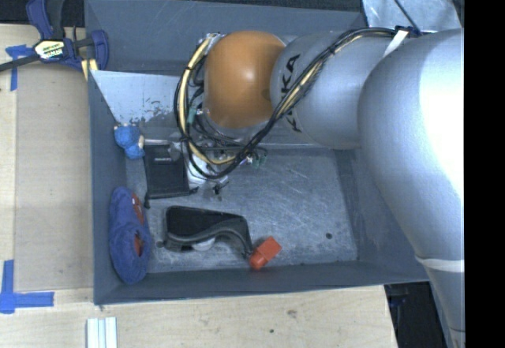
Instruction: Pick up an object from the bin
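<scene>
One black block (164, 175) lies just left of the hand (202, 167); grip state unclear.

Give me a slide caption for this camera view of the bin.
Arm reaches into the grey bin; blue cloth, black curved object and orange block lie along its near edge.

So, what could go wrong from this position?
The tool sits close beside the black box, so a descent may shove the box rather than grip it. The arm's orange cover hides much of the tool, so a bad grip might go unnoticed.
</scene>
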Robot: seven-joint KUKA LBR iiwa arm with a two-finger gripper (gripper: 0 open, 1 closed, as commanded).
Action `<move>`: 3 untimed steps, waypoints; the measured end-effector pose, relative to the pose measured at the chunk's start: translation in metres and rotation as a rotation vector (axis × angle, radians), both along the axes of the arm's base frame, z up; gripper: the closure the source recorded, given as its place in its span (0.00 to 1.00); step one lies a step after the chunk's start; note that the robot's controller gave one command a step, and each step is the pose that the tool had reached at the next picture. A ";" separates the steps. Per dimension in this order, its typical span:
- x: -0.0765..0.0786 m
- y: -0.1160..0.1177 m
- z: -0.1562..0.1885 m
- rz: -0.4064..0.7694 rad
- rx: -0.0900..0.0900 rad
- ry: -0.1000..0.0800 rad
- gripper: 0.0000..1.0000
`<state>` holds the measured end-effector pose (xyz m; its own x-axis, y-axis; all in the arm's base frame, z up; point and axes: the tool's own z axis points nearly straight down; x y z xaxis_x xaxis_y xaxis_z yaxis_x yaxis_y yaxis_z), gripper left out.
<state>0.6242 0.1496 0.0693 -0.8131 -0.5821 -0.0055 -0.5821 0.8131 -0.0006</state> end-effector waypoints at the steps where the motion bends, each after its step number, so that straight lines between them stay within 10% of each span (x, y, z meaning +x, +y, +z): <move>1: 0.001 0.000 0.002 -0.002 0.001 -0.002 1.00; 2: 0.000 0.000 0.001 -0.004 0.000 0.000 0.00; 3: -0.011 0.036 0.002 -0.177 0.000 0.002 0.00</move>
<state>0.6134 0.1859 0.0710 -0.9027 -0.4302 -0.0042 -0.4302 0.9027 0.0002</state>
